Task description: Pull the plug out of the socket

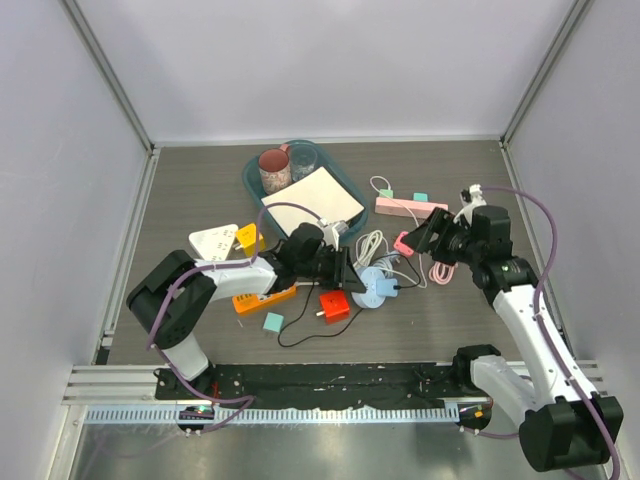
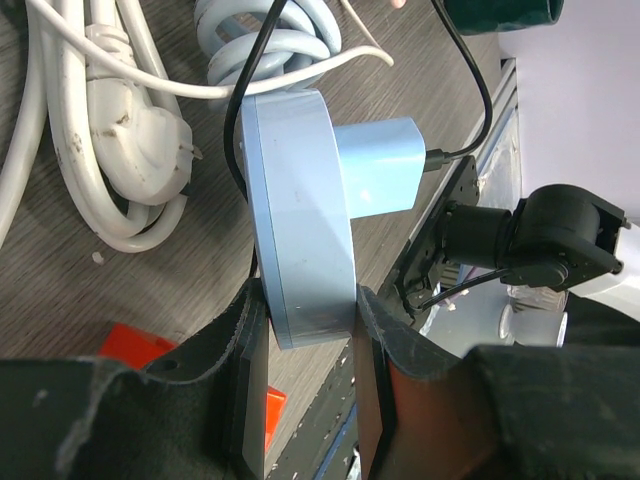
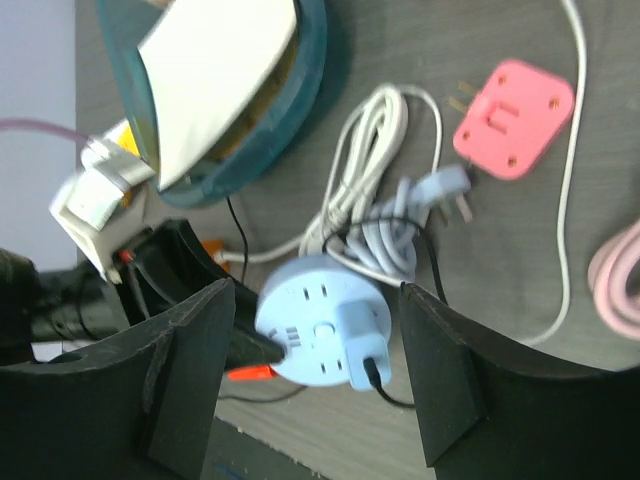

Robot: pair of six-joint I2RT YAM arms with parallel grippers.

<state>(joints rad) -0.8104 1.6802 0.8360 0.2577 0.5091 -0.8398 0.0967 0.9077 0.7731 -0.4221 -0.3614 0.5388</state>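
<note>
1. The task's thing is a pale-blue rectangular plastic plug (image 2: 375, 165). It is seated in the face of a pale-blue round plastic socket disc (image 2: 300, 220), and a thin black cable (image 2: 470, 90) leaves its outer end.
2. The left jaws grip the socket across its thickness, one black pad (image 2: 250, 345) on the back face and the other on the plug face. They meet it at the rim, just beside the plug but not touching it.
3. The right jaws stand wide and hold nothing. They hang apart from the socket on its plug side, and the right wrist view shows socket (image 3: 305, 310) and plug (image 3: 355, 335) between the two fingers (image 3: 200, 350).
4. As I judge it, the bracing of the socket is done and the reach for the plug is in hand. The plug is not yet gripped.
5. The next move calls for the right jaws to come in and straddle the plug's body, clear of the black cable. They should then close firmly and draw straight out from the socket face while the left jaws hold the socket in place.
6. A white coiled flex (image 3: 370, 150) and a pale-blue coiled cord (image 3: 400, 235) lie on the dark bench (image 1: 200, 180) just beside the socket, on the side away from the left jaws. A skewed approach could snag either of them.
</note>
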